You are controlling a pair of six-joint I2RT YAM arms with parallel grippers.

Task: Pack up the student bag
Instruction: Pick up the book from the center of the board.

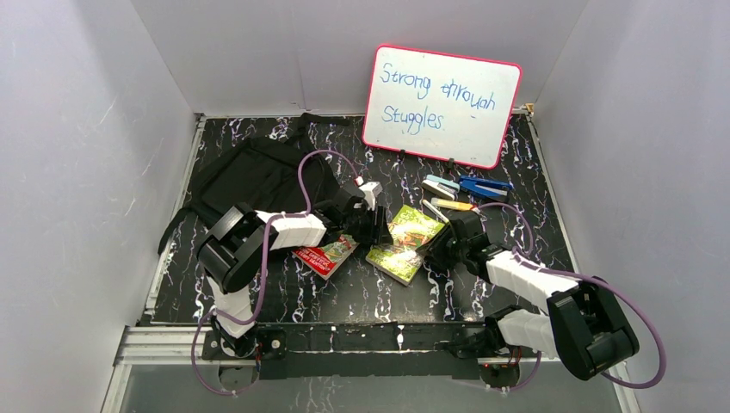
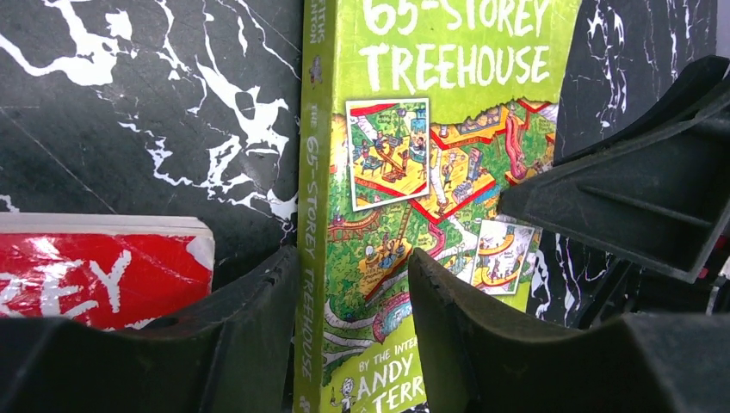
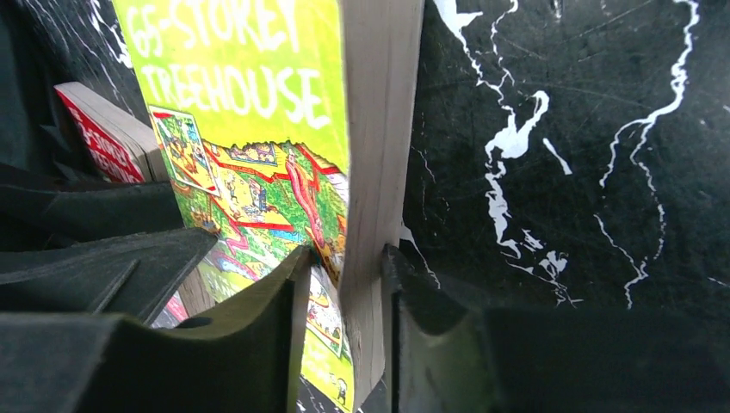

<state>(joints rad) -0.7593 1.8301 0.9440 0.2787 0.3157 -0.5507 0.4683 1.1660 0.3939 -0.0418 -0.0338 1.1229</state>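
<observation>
The student bag (image 1: 258, 176), a black backpack, lies at the back left of the table. A green "65-Storey Treehouse" book (image 1: 411, 234) lies mid-table between both arms. My left gripper (image 1: 379, 225) is open at its spine side. In the left wrist view (image 2: 355, 258) one finger sits beside the spine and the other over the cover (image 2: 430, 103). My right gripper (image 1: 441, 245) is closing on the book's page edge (image 3: 366, 172), one finger on the cover and one behind the pages.
A red book (image 1: 325, 256) lies just left of the green one, under my left wrist. A pink-framed whiteboard (image 1: 441, 105) leans on the back wall. Staplers (image 1: 482, 185) and a yellow marker (image 1: 452, 205) lie behind my right gripper.
</observation>
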